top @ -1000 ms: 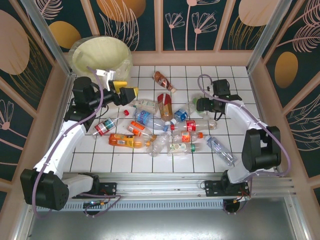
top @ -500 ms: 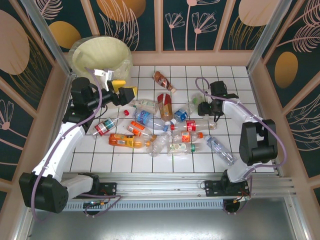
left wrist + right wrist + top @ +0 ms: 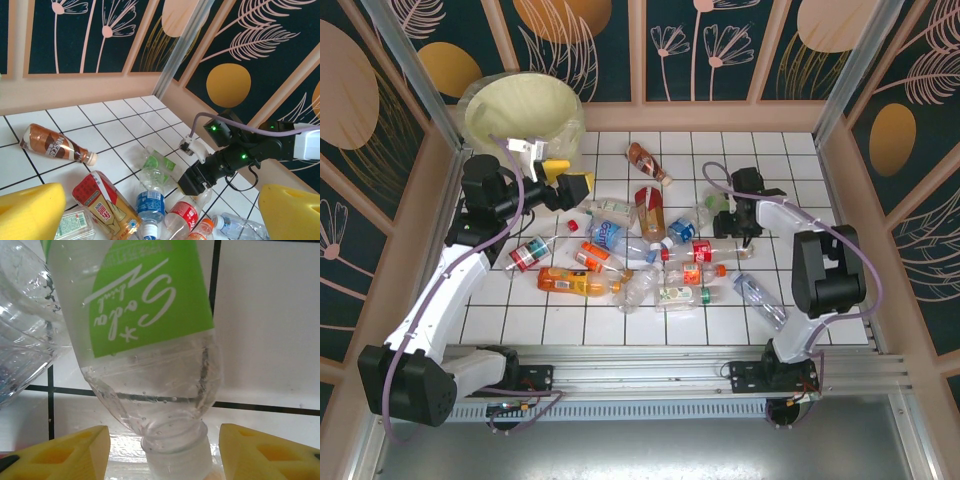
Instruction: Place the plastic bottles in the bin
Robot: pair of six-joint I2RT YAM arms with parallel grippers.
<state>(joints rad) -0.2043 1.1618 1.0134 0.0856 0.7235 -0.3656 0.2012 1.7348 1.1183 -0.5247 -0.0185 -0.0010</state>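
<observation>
While its jaws are standing wide apart, the right gripper [image 3: 162, 435] is straddling the neck of a green-label bottle [image 3: 145, 310]. The yellow fingers [image 3: 65, 452] are flanking the white cap [image 3: 180, 467] with a gap showing on each side, so nothing is being gripped. That bottle is lying on the white tiled table [image 3: 265, 315], its body running away from the wrist camera. A clear bottle [image 3: 25, 330] is lying close beside it on the left. From above, the right gripper [image 3: 723, 216] is sitting low over the right-centre of the table. The green-label bottle [image 3: 710, 208] is lying just to its left, at the right fringe of the scattered bottles [image 3: 640, 255].

The left gripper [image 3: 577, 177] is hanging with its jaws open as well, and it is holding nothing. Its wrist camera is showing the two yellow fingers [image 3: 30, 212] spread toward the lower corners, with tiles and bottles lying far below between them. This gripper is hovering above the left edge of the heap, between the bin [image 3: 520, 120] and the bottles. In its view a brown bottle [image 3: 52, 144] is lying alone toward the back wall. A red-label bottle [image 3: 102, 197] and a blue-label bottle [image 3: 149, 202] are lying nearer, side by side.

The bottles are all lying on the table, spreading across its middle, several of them touching or overlapping. The bin, lined with a pale yellow bag, is standing at the far left corner, well apart from the right gripper.
</observation>
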